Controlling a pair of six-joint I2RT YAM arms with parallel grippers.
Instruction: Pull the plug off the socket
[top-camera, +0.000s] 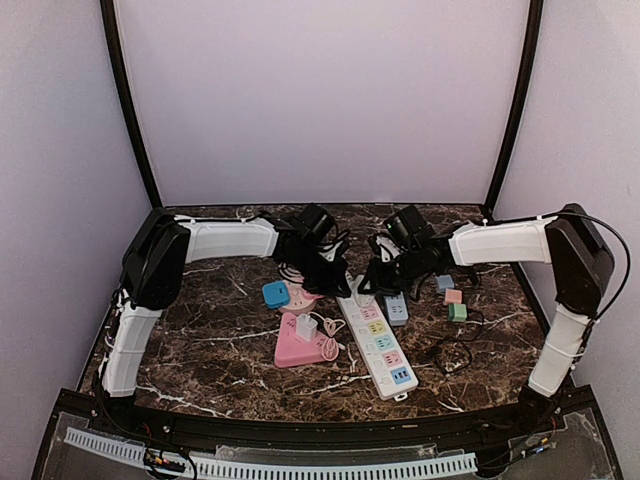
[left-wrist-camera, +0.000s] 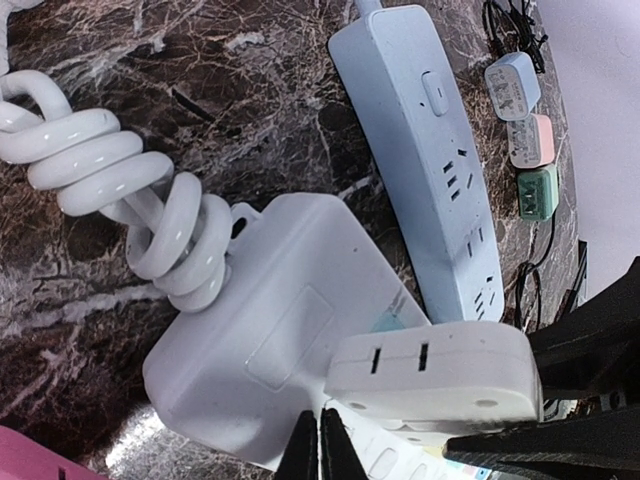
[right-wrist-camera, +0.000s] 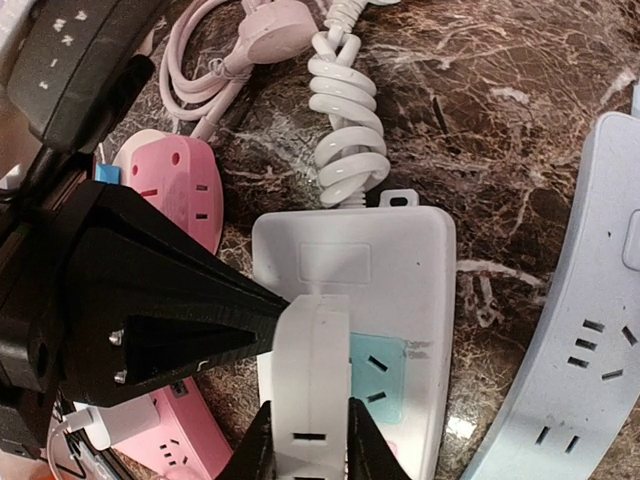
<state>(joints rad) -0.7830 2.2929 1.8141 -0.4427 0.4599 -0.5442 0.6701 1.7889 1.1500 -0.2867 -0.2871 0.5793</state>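
The right hand (right-wrist-camera: 310, 445) grips the white plug (right-wrist-camera: 312, 370) by its two sides, low in the middle of the right wrist view. The plug stands on the white power strip (right-wrist-camera: 400, 260) beside a teal socket face (right-wrist-camera: 385, 375); its pins are hidden. The left hand (left-wrist-camera: 320, 445) is closed, its black tips against the plug's left side. A coiled white cord (right-wrist-camera: 345, 130) leaves the strip's upper end across the marble bench (right-wrist-camera: 500, 100).
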